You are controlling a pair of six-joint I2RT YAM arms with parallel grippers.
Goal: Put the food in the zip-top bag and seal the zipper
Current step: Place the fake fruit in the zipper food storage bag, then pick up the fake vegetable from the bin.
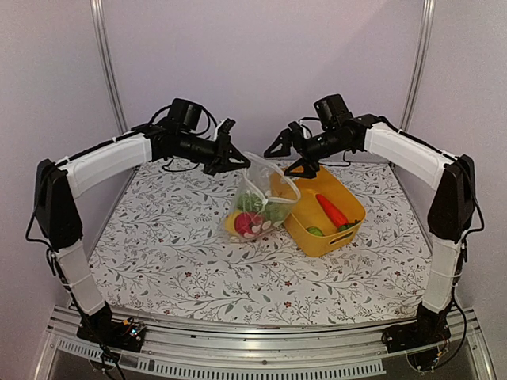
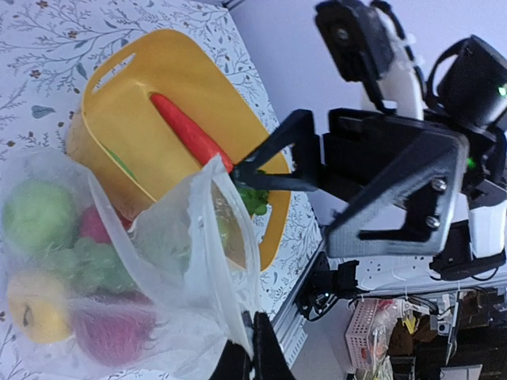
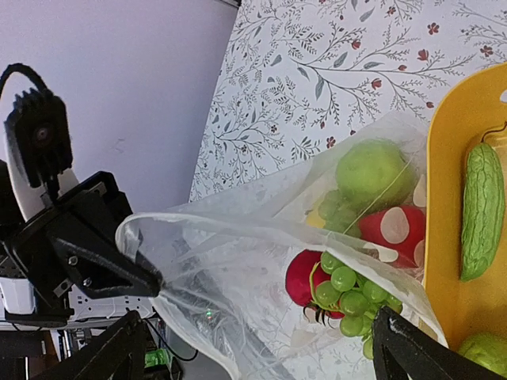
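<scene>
One zip-top bag point(image 1: 261, 202) stands on the table point(image 1: 174, 253) with its base down, just beside the left wall of the one yellow tub point(image 1: 315, 242), and may be touching it. The left end effector point(image 1: 240, 161) is clenched on the bag's upper edge and holds that side of the mouth raised. The right end effector point(image 1: 291, 158) is released, its two fingers spread wide above the mouth and the tub's far corner, grasping nothing. In the right wrist view the bag mouth lies between those fingers. The zipper point(image 3: 238, 224) runs along the gaping mouth, unsealed.

Five pieces show through the clear plastic:
- one round green fruit point(image 2: 36, 214)
- one bunch of green grapes point(image 3: 344, 289)
- one yellow lemon point(image 2: 36, 305)
- one red apple point(image 3: 305, 277)
- one red piece with white spots point(image 3: 392, 229)

The folds of plastic blur the pile, so another piece may be hidden underneath.

Three pieces lie in the tub:
- one carrot point(image 1: 331, 210), lying diagonally across the bottom
- one long ridged green piece point(image 3: 482, 210)
- one further green piece point(image 3: 485, 352), only partly in view at the picture's edge
</scene>
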